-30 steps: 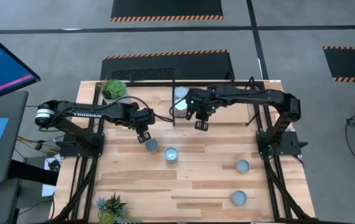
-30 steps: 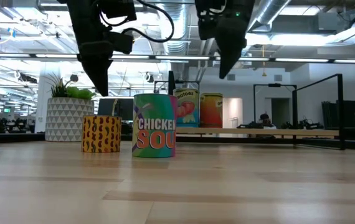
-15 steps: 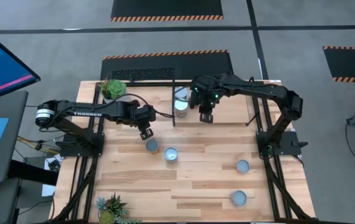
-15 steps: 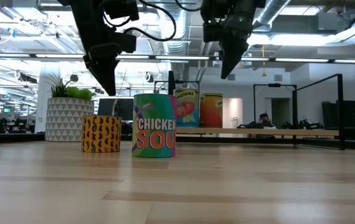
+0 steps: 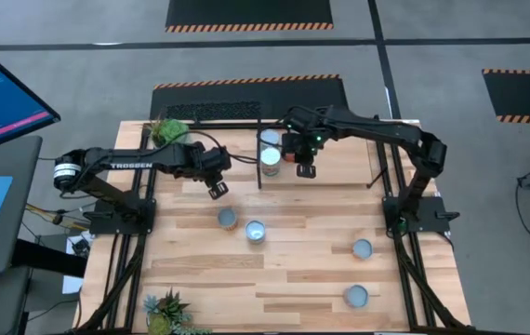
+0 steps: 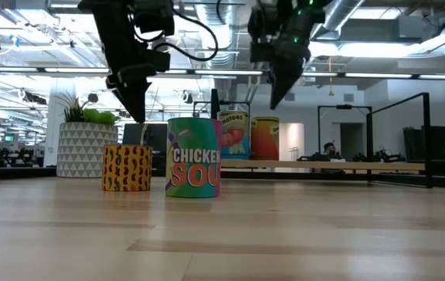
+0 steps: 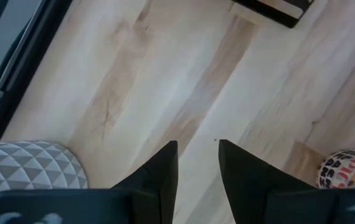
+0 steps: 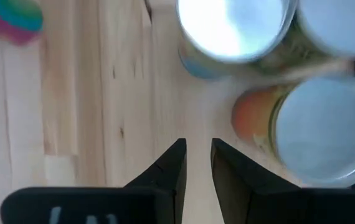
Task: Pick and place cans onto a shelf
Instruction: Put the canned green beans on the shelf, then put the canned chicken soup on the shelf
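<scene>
Several cans stand upright on the table: two near the middle [image 5: 227,218] [image 5: 255,232], two at the near right [image 5: 362,248] [image 5: 356,296]. More cans [image 5: 271,156] [image 8: 233,28] [image 8: 321,130] stand at the left end of the shelf [image 5: 339,163]. My right gripper [image 5: 304,168] [image 8: 198,144] hangs above the shelf floor just right of those cans, pointing down. Its fingers are a little apart with nothing between them. My left gripper [image 5: 217,190] [image 7: 197,146] hovers over bare table, beyond the orange patterned can [image 6: 126,167]. It is open and holds nothing.
A potted plant [image 5: 167,133] in a patterned pot [image 7: 28,165] stands at the far left, and another plant [image 5: 167,309] at the near left. Black rods [image 5: 259,154] bound the shelf. The chicken soup can [image 6: 194,156] stands beside the orange one.
My right gripper has moved toward the table's far edge, in over the shelf beside the cans there, and has rolled about its pointing line. My left gripper has drifted toward the far edge, away from the two middle cans. No can has moved.
</scene>
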Controlling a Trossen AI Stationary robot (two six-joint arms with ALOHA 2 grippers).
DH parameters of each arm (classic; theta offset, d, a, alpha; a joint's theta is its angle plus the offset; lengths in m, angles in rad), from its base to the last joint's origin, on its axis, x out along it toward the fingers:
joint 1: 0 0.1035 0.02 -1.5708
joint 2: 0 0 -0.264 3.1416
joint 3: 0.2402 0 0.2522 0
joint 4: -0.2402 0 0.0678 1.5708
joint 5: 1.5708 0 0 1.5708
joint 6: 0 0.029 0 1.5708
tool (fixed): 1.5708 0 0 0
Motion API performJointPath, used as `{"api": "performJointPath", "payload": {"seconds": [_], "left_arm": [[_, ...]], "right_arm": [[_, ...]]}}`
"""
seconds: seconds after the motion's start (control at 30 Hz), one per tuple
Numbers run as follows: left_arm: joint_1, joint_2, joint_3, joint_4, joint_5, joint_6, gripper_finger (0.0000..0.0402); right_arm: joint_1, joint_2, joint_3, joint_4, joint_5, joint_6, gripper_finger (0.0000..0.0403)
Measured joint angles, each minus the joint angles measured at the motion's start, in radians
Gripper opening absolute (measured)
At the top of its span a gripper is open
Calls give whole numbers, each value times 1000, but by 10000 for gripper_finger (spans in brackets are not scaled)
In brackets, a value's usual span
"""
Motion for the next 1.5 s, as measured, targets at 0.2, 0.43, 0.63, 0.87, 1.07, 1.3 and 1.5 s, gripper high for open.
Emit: {"api": "performJointPath", "payload": {"seconds": [0.2, 0.43, 0.63, 0.87, 1.07, 1.3, 1.5], "left_arm": [[23, 0, 0, 0, 0, 0, 105], [45, 0, 0, 0, 1, 0, 105], [58, 0, 0, 0, 1, 0, 105], [60, 0, 0, 0, 2, 0, 105], [60, 0, 0, 0, 2, 0, 105], [60, 0, 0, 0, 2, -1, 105], [60, 0, 0, 0, 45, -2, 105]], "right_arm": [[-20, 47, 0, -13, 1, -32, 97], [-41, 63, 1, 16, 3, -58, 97], [-79, 62, 1, 22, 3, -56, 97], [-113, 62, 1, 23, 4, -48, 97], [-115, 62, 1, 18, 4, -48, 97], [-97, 61, 1, -68, 2, -4, 97], [-52, 38, 1, -198, 2, 48, 97]]}}
